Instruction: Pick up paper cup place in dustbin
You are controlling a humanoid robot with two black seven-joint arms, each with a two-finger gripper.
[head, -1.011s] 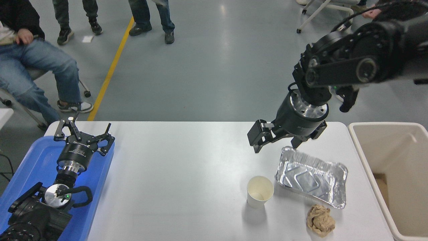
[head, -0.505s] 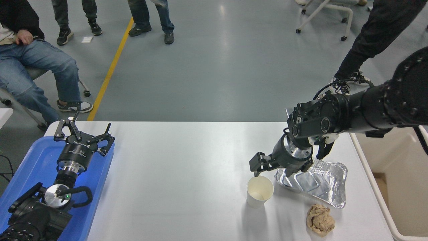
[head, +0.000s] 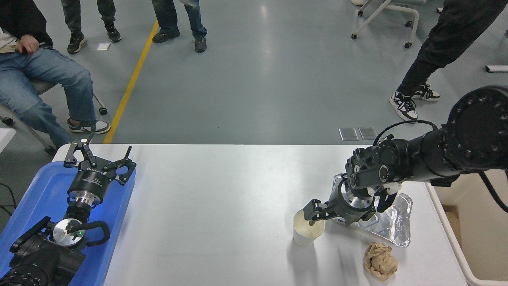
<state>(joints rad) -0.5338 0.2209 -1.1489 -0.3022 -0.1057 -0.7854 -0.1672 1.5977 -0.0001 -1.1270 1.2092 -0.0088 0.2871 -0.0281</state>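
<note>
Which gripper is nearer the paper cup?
Right. The right gripper is at the paper cup rim; the left gripper is parked over the blue tray, far left.

The right gripper (head: 317, 216) covers the far rim of the paper cup (head: 303, 232), so its grip cannot be judged. The black arm hides much of the foil tray (head: 399, 226). The dustbin (head: 472, 254) runs off the frame's right edge.
</note>
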